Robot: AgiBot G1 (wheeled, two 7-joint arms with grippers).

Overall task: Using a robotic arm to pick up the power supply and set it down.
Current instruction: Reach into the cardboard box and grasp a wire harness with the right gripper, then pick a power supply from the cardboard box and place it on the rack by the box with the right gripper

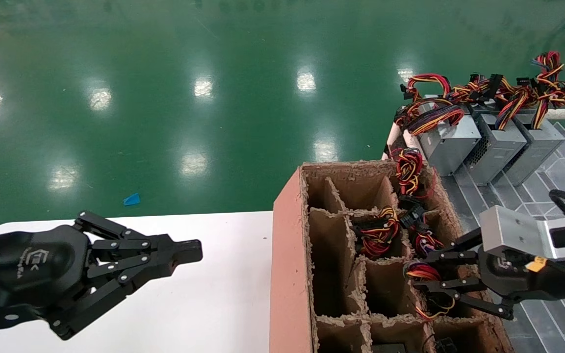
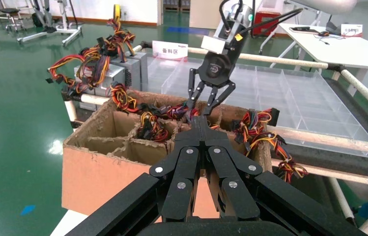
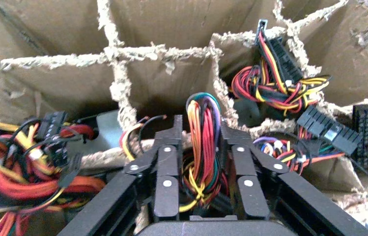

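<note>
Right hand (image 3: pixel 200 142) clamped around wire bundle (image 3: pixel 202 135).

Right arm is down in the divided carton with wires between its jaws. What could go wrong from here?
1. The right gripper straddles only a wire bundle, not a power supply body; lifting by wires may slip or strain them.
2. Neighbouring bundles lie close and could snag.
3. The ragged cardboard dividers might catch or tear.

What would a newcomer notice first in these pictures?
First, the right gripper reaching into the brown divided carton, its fingers around a bright wire bundle. Next, three grey power supplies standing in a row beyond the carton. The left gripper hangs shut over the white table.
</note>
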